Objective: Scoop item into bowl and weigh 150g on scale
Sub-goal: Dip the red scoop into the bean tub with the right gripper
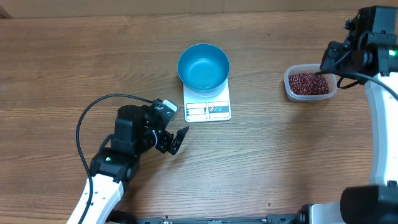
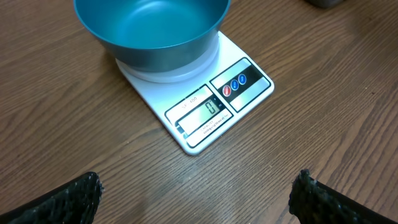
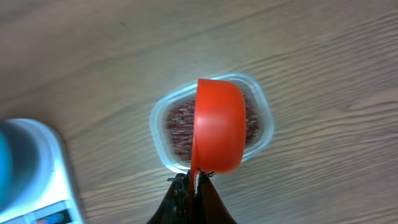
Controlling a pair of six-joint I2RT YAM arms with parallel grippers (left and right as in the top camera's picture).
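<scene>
Beans [image 3: 177,127] loose, light, free-pouring: carry your scoop [image 3: 219,124] level by its handle. Right gripper [image 3: 194,180] pinches it over far-right tub [image 3: 264,134]; left gripper [image 2: 196,199] spread, empty, near scale [image 2: 205,112].

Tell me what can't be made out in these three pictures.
- Right wrist: the scoop covers part of the beans; its hollow faces away, so any load is unknown.
- Overhead: scale display too small to read; the right arm hides the scoop.
- Left wrist: the top edge cuts off the far rim of the bowl.
</scene>
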